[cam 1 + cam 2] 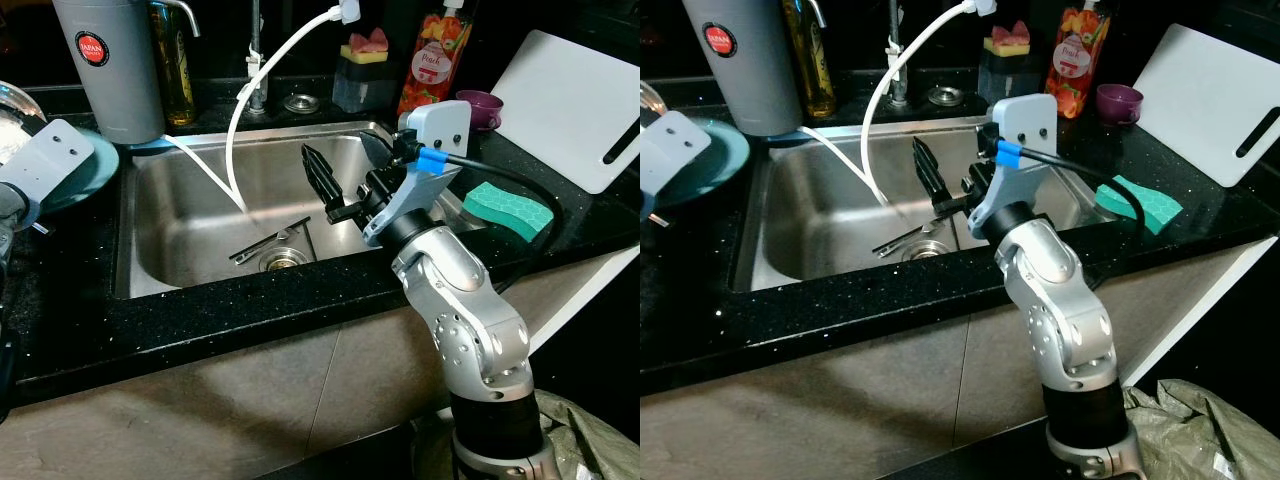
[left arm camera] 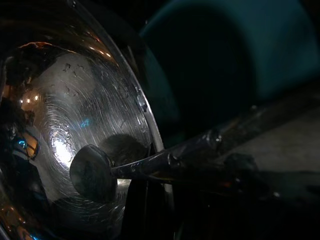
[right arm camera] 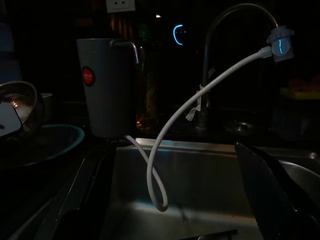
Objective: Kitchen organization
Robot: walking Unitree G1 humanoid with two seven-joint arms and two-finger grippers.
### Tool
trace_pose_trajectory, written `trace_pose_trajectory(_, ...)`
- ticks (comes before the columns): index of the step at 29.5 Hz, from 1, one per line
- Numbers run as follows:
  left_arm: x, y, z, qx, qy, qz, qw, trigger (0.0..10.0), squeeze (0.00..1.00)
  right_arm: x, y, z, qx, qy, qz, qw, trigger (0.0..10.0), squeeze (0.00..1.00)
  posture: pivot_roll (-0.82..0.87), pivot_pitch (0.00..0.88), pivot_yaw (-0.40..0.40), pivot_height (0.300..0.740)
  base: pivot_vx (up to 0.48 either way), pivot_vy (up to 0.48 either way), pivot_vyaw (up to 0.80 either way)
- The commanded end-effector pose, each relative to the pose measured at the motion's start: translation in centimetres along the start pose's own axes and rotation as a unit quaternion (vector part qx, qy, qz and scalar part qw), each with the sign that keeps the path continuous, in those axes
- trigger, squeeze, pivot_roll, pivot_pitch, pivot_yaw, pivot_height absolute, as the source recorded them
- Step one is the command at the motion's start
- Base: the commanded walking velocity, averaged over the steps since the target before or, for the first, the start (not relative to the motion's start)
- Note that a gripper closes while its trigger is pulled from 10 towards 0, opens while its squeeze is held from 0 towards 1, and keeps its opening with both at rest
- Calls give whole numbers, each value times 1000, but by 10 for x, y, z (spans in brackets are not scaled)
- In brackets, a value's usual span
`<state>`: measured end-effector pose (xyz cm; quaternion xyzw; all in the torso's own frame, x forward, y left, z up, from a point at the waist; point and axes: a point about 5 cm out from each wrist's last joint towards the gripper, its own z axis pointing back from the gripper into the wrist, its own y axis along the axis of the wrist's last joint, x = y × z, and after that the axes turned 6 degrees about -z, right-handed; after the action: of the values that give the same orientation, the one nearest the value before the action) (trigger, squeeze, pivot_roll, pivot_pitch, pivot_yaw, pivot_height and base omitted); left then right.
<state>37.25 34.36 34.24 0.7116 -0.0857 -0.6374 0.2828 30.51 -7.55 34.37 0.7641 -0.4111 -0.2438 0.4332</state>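
Left eye view: black tabletop (image 1: 200,320); steel sink (image 1: 180,215); right pincer (image 1: 340,180) hovering well above it, fingers apart, empty; utensil (image 1: 272,240) beside drain. Best approached low, fingers straddling handle. Left pincer state: cannot tell.

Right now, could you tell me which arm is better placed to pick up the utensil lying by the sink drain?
Right, probably. The right gripper hangs over the sink basin, high above the utensil. The left gripper is off by the teal plate.

Bright sharp head views, dim wrist views, metallic glare
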Motion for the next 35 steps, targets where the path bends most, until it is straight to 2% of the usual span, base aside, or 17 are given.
trace_pose_trajectory(1, -14, 13, 1, 27, 26, -14, 999, 10000, 0, 0, 6, -2, 18, 3, 2, 1000, 10000, 0, 82, 194, -78, 740, 0, 0, 0)
trace_pose_trajectory(8, -21, 32, 3, 70, 36, -55, 995, 10000, 0, 0, 6, -2, 23, 3, 3, 1000, 10000, 0, 88, 167, -72, 740, 0, 0, 0)
trace_pose_trajectory(10, -21, 47, 4, 110, 20, -80, 990, 10000, 0, 1, 7, -2, 25, 3, 5, 1000, 10000, 0, 91, 158, -72, 740, 0, 0, 0)
trace_pose_trajectory(13, -16, 69, 8, 176, -36, -110, 978, 10000, 0, 0, 8, -1, 29, 5, 10, 1000, 10000, 0, 91, 150, -70, 740, 0, 0, 0)
trace_pose_trajectory(16, -8, 87, 14, 243, -96, -131, 956, 10000, 0, 0, 9, 0, 32, 13, 16, 999, 10000, 0, 94, 139, -69, 740, 0, 0, 0)
trace_pose_trajectory(18, -8, 87, 14, 243, -96, -131, 956, 10000, 0, 0, 9, 0, 32, 13, 16, 999, 10000, 0, 94, 139, -69, 740, 0, 0, 0)
trace_pose_trajectory(19, -2, 96, 18, 276, -125, -132, 944, 10000, 0, -2, 9, 0, 32, 19, 19, 999, 10000, 0, 92, 131, -66, 740, 0, 0, 0)
trace_pose_trajectory(20, -2, 96, 18, 276, -125, -132, 944, 10000, 0, -2, 9, 0, 32, 19, 19, 999, 10000, 0, 92, 131, -66, 740, 0, 0, 0)
trace_pose_trajectory(21, 7, 106, 22, 308, -153, -133, 930, 10000, 0, -4, 9, 1, 30, 31, 21, 999, 10000, 0, 91, 124, -66, 740, 0, 0, 0)
trace_pose_trajectory(22, 7, 106, 22, 308, -153, -133, 930, 10000, 0, -4, 9, 1, 30, 31, 21, 999, 10000, 0, 91, 124, -66, 740, 0, 0, 0)
trace_pose_trajectory(23, 34, 122, 26, 357, -207, -124, 902, 10000, 0, -16, 2, 2, 16, 70, 20, 997, 10000, 0, 91, 109, -66, 740, 0, 0, 0)
trace_pose_trajectory(24, 34, 122, 26, 357, -207, -124, 902, 10000, 0, -16, 2, 2, 16, 70, 20, 997, 10000, 0, 91, 109, -66, 740, 0, 0, 0)
trace_pose_trajectory(25, 45, 126, 27, 367, -223, -120, 895, 10000, 0, -21, -2, 3, 8, 86, 17, 996, 10000, 0, 91, 105, -65, 740, 0, 0, 0)
trace_pose_trajectory(26, 45, 126, 27, 367, -223, -120, 895, 10000, 0, -21, -2, 3, 8, 86, 17, 996, 10000, 0, 91, 105, -65, 740, 0, 0, 0)
trace_pose_trajectory(30, 84, 137, 29, 390, -266, -114, 874, 10000, 0, -40, -18, 4, -17, 112, 4, 994, 10000, 0, 84, 90, -60, 740, 0, 0, 0)
trace_pose_trajectory(33, 90, 141, 30, 398, -274, -111, 869, 10000, 0, -43, -20, 3, -18, 111, 3, 994, 10000, 0, 84, 90, -60, 740, 0, 0, 0)
trace_pose_trajectory(35, 100, 150, 33, 413, -283, -102, 859, 10000, 0, -47, -24, 0, -17, 108, 24, 994, 10000, 0, 79, 83, -55, 740, 0, 0, 0)
